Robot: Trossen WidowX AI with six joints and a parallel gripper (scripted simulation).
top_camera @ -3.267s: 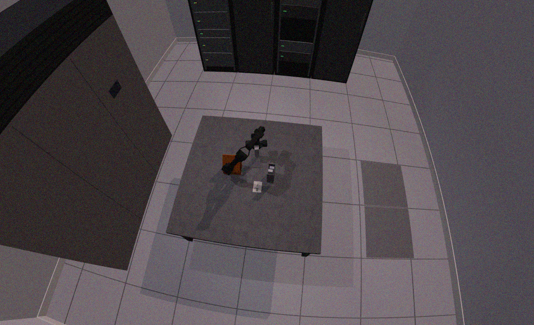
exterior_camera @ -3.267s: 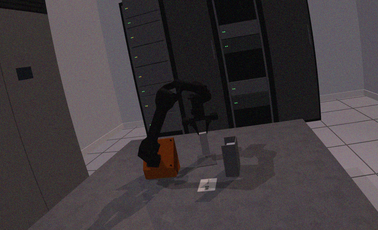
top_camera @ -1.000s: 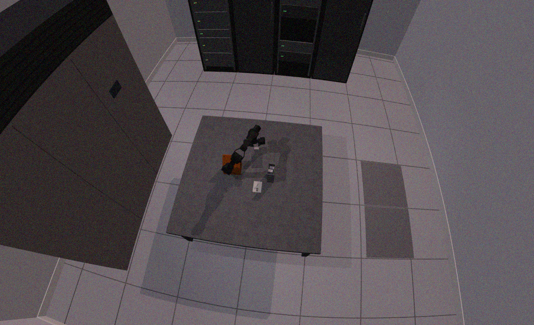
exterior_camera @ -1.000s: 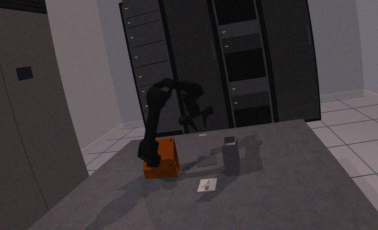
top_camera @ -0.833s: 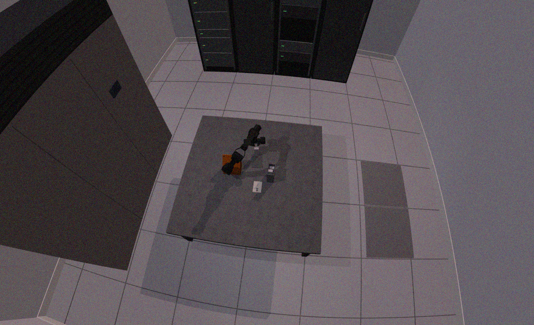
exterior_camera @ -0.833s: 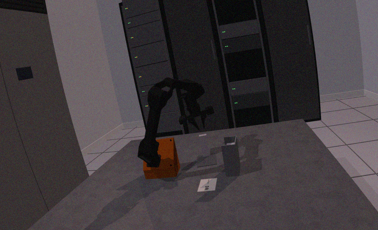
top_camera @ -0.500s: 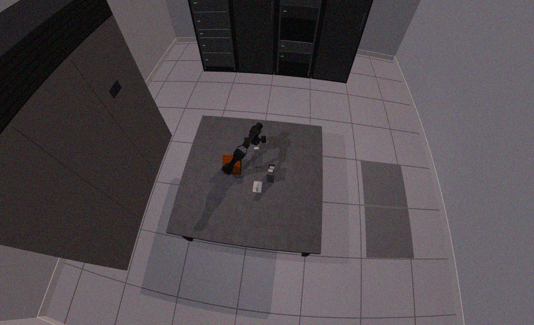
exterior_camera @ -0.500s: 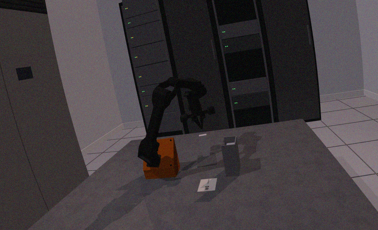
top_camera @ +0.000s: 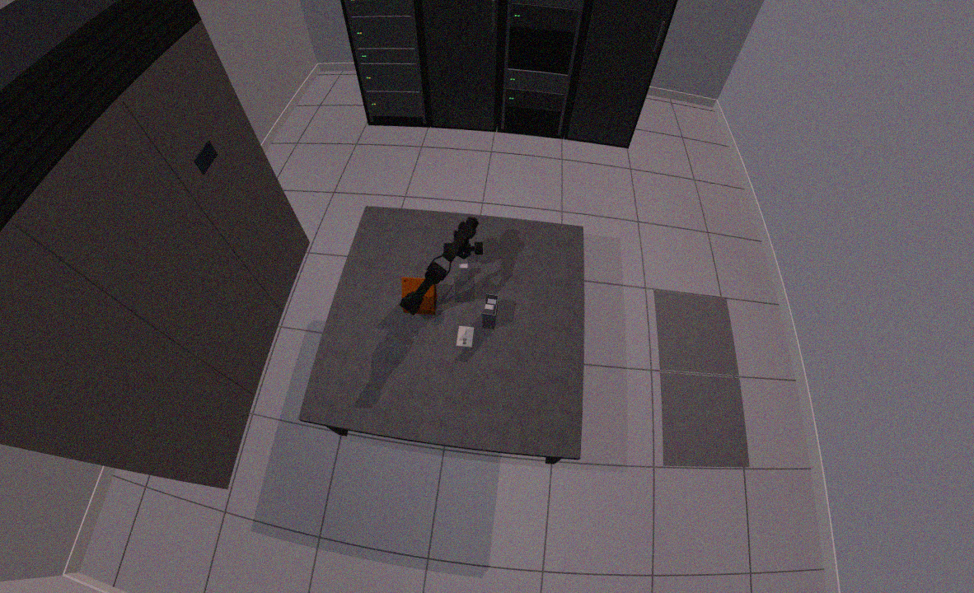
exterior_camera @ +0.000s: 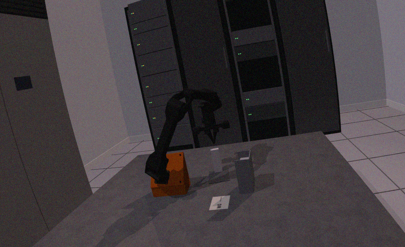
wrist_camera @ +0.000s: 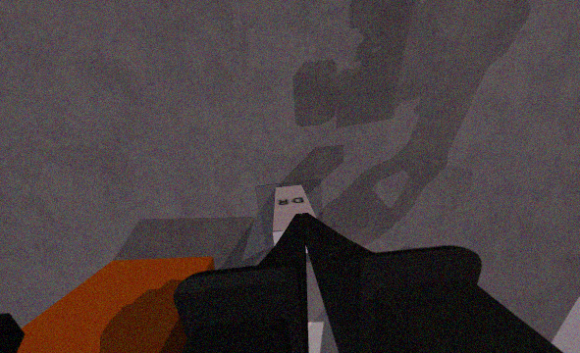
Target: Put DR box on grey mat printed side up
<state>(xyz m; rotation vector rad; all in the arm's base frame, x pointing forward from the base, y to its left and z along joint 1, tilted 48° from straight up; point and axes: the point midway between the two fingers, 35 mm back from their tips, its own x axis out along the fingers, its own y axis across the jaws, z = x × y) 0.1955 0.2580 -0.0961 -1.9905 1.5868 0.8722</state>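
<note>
The DR box (top_camera: 463,265) (exterior_camera: 217,161) (wrist_camera: 290,208) stands upright on the grey mat (exterior_camera: 218,178) (wrist_camera: 265,208). Its white end is on top. The printed side with DR faces sideways, away from the exterior camera, and shows in the wrist view. My gripper (exterior_camera: 214,142) (wrist_camera: 301,219) is shut with nothing between its fingertips. The tips hang a little above the box's top in the exterior view, with a small gap, and cover part of the box in the wrist view. The grey bin (top_camera: 488,320) (exterior_camera: 244,178) stands upright, with white box tops (exterior_camera: 244,158) inside it.
A white card (top_camera: 465,337) (exterior_camera: 219,202) printed DR lies on the table (top_camera: 520,398) (exterior_camera: 290,208) in front of the mat and bin. The orange block (top_camera: 408,286) (exterior_camera: 176,172) (wrist_camera: 123,289) under my arm's base stands left of the mat. Server racks stand behind.
</note>
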